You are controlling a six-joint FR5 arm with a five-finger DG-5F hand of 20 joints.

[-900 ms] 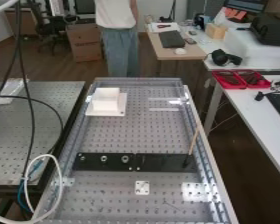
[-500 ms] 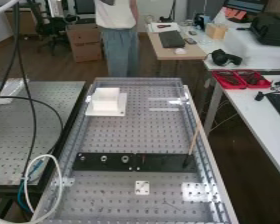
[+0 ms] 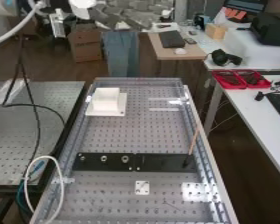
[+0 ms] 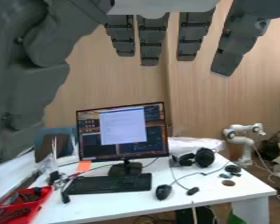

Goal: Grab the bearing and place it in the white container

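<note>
Hovering, empty.
I'm holding my hand [image 3: 127, 14] open, fingers straight (nothing gripped); bearings [image 3: 125, 159] are sitting on the black plate [image 3: 162, 163], well apart from the white container [image 3: 106, 100].

Wrist view: hand [image 3: 129, 15] with fingers [image 4: 152, 37] straight; monitor [image 4: 123, 131] mid-frame on white desk [image 4: 124, 206], keyboard [image 4: 109, 184] before it, mouse [image 4: 163, 192] near keyboard.
</note>
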